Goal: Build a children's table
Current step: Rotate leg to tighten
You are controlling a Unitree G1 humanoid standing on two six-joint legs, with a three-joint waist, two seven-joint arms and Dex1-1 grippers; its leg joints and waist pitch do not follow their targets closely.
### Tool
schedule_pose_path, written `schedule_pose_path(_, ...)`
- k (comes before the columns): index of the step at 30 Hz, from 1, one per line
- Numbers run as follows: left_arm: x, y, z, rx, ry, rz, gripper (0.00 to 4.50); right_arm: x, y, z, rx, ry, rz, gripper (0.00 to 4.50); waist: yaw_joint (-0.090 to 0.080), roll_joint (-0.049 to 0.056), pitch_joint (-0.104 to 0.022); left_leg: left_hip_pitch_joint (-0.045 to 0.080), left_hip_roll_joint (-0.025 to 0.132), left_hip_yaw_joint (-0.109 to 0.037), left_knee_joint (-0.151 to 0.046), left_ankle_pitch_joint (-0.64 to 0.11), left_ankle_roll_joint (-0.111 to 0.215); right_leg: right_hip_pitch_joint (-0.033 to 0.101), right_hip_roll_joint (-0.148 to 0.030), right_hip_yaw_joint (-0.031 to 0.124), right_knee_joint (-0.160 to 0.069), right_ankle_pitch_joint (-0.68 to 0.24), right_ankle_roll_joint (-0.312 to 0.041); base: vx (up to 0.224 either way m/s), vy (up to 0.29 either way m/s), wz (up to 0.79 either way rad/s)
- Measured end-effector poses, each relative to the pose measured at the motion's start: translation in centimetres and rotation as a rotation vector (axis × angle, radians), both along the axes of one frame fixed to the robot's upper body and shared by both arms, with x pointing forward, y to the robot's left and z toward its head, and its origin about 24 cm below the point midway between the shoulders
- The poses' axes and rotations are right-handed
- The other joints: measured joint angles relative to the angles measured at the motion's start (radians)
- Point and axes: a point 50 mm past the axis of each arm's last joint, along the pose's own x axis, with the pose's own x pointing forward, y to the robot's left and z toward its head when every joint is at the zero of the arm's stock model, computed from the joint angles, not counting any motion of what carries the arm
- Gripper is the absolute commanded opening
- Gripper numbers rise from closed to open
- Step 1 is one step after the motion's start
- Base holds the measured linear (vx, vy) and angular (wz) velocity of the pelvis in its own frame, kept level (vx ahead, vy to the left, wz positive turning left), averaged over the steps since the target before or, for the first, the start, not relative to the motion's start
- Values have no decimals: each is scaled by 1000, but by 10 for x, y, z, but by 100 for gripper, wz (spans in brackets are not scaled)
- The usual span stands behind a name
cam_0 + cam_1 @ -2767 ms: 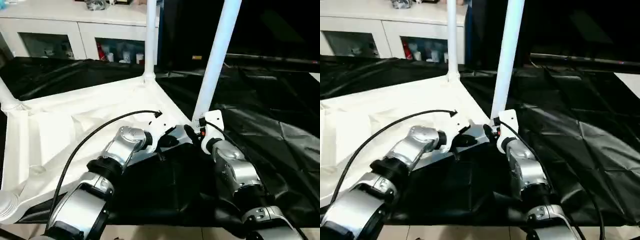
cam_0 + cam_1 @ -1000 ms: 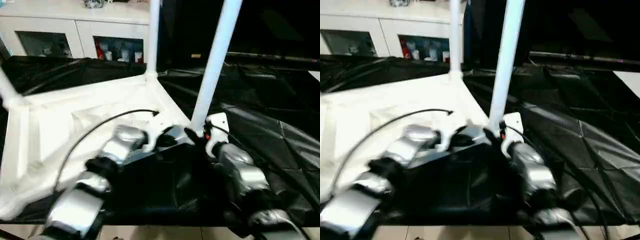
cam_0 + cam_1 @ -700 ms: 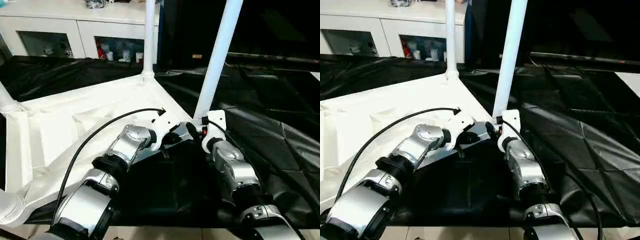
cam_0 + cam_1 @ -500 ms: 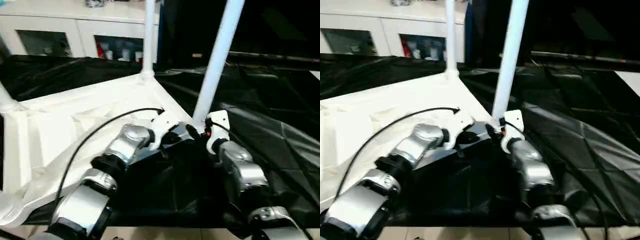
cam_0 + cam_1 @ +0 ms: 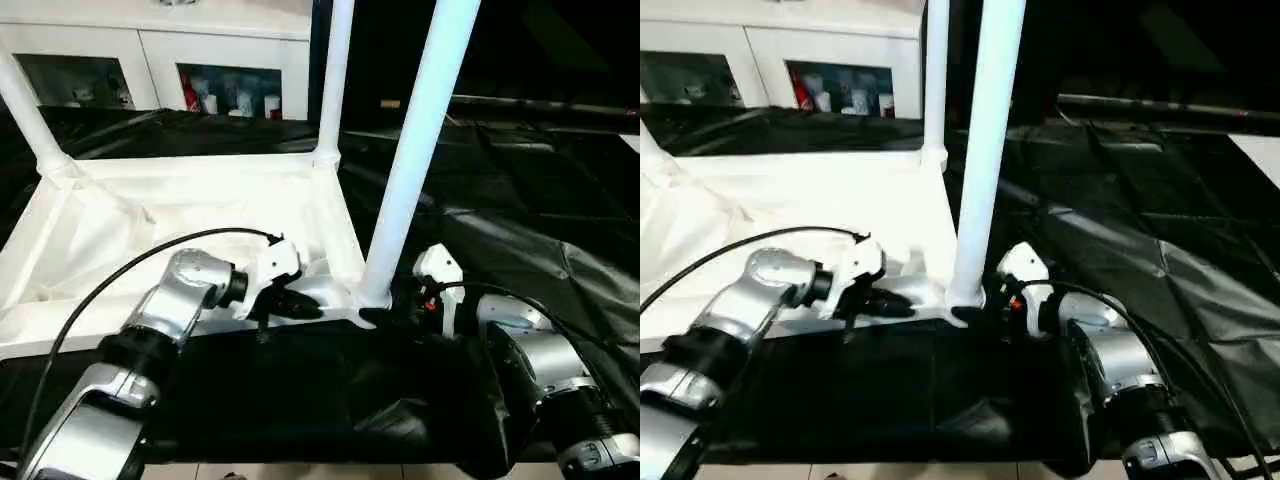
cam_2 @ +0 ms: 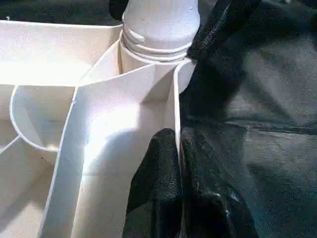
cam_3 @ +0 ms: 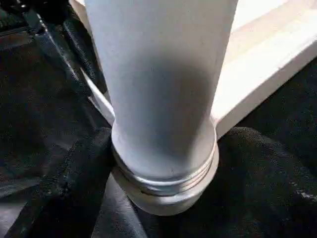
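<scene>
The children's table lies upside down: its white tabletop (image 5: 200, 200) shows its ribbed underside, and three white legs stand upright in corner sockets, one at the left (image 5: 28, 115), one far (image 5: 333, 80) and one near (image 5: 415, 150). My left gripper (image 5: 300, 308) is shut on the tabletop's thin rim wall (image 6: 174, 104) just beside the near corner socket. My right gripper (image 5: 395, 300) is open, one black finger (image 7: 74, 183) on each side of the near leg's threaded base (image 7: 168, 193).
The tabletop rests on a large table draped in black cloth (image 5: 530, 220), which wrinkles to the right and toward me. A white glass-door cabinet (image 5: 150, 60) stands behind. A black cable (image 5: 130, 270) loops over my left forearm.
The whole tabletop has turned clockwise on the cloth, its near corner now closer to me. Both grippers stay at the near corner, the left on the rim and the right around the leg's base.
</scene>
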Motion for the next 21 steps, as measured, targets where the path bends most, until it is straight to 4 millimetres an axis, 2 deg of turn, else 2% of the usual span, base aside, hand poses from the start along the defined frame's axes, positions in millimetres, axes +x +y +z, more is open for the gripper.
schedule_pose_path(16,-9,2,-1,-6,32,-30,0,-4,6,-1,20,3,90,387,2,-3,1,1,0,0,1,0,-1,0,0,0,2,0,0,0,0,0)
schedule_pose_path(17,-9,3,-1,-6,33,-29,0,-5,6,-1,20,3,91,360,2,-3,1,1,0,0,1,0,-1,0,0,0,2,0,0,0,0,0)
schedule_pose_path(19,-10,4,-1,-5,34,-26,0,-5,7,-1,21,-3,95,360,1,-3,1,1,0,0,2,0,-1,0,0,0,3,0,0,0,0,0)
schedule_pose_path(21,-10,4,-1,-4,35,-22,0,-5,7,-1,21,-11,99,335,-1,-4,1,1,0,0,2,0,-1,0,0,0,3,0,0,0,0,0)
